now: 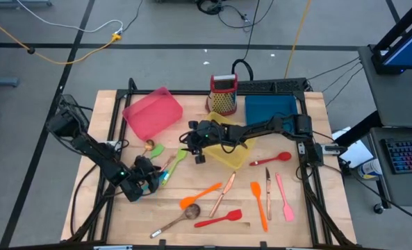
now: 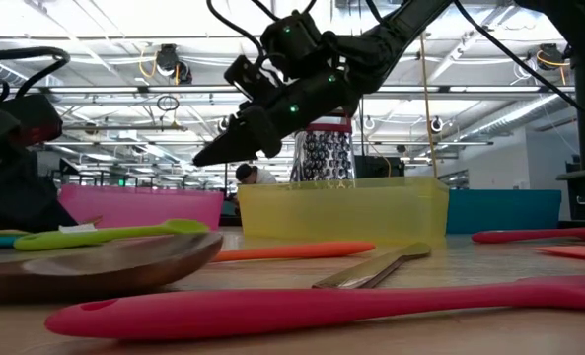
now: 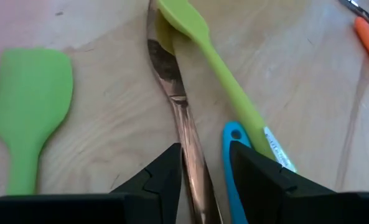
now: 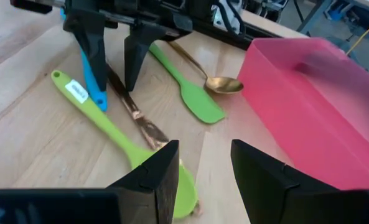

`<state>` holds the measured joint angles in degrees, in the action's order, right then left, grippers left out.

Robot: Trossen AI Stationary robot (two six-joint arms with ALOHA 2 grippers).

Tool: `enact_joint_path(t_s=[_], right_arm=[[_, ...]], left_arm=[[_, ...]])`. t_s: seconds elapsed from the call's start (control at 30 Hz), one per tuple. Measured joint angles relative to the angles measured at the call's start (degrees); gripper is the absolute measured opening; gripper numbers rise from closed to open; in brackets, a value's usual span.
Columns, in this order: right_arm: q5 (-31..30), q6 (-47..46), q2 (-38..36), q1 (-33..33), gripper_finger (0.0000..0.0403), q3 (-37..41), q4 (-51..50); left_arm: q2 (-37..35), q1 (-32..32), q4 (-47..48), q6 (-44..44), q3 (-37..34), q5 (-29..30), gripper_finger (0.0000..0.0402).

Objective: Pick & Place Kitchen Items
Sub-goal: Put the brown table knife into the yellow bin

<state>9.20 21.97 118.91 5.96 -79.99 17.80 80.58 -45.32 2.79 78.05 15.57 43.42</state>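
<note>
So the left gripper [image 3: 206, 180] is down low at the desk [image 1: 122, 222] with its two fingers part open, straddling the handle of a copper-coloured knife [image 3: 175, 93]; I'd call that lined up for a grab, not a lift yet. Right next to it lie a blue handle [image 3: 234, 162], a lime green spoon [image 3: 224, 81] and a green spatula [image 3: 28, 106]. The right gripper [image 4: 200, 177] hangs above that same cluster, fingers apart, holding nothing. Further out, the pink tray [image 1: 152, 111], yellow tray [image 1: 237, 158] and blue tray [image 1: 269, 111] all look empty to me, while orange, red and pink utensils are scattered along the near side. So basically nothing sorted, nearly everything left.
</note>
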Motion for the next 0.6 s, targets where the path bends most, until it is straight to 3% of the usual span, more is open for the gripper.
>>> enact_joint_path(t_s=[0.4,0.6], right_arm=[[0.08,-0.13,0.00,-0.02,0.0139,0.00,0.79],[0.10,-0.20,0.00,-0.02,0.0139,0.00,0.79]], left_arm=[[-0.50,1.70,0.58,-3.69,-0.09,6.90,0.0140],[-0.36,3.09,-1.52,-6.74,-0.09,2.41,0.0140]])
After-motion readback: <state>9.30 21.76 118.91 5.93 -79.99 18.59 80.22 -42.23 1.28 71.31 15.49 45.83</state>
